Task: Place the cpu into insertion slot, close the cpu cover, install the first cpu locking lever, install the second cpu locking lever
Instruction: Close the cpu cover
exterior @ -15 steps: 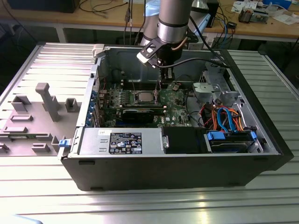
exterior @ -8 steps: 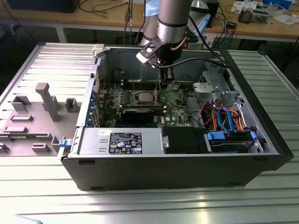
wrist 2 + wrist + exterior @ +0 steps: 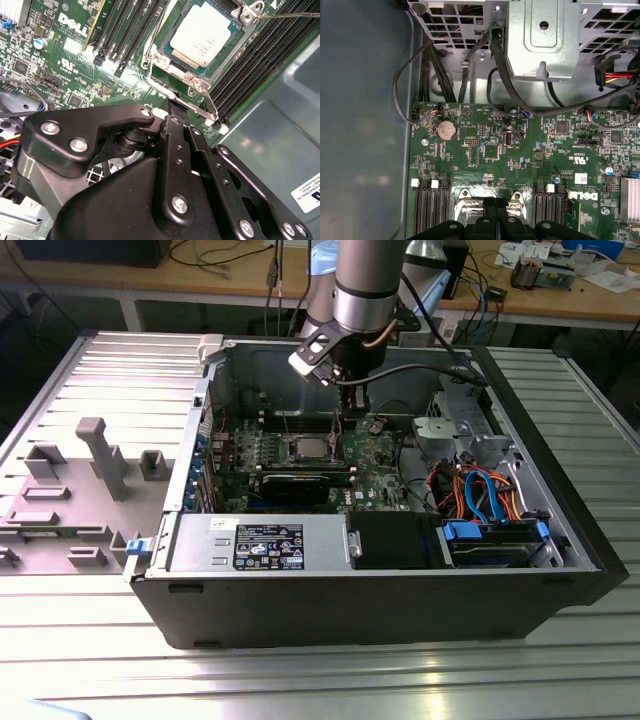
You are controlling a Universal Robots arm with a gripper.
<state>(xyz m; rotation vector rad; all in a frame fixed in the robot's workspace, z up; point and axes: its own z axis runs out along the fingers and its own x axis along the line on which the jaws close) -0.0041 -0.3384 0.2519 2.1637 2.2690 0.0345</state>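
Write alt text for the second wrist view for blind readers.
A silver-grey chip sits on a green circuit board, a metal cover framing it. The black claw is in front, its tip near the cover's edge.

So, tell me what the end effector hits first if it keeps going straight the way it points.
Probably the silvery rim of the insertion slot, just beside the cpu, not the chip itself. In the second wrist view the end effector sits close to that metal edge; depth is unclear.
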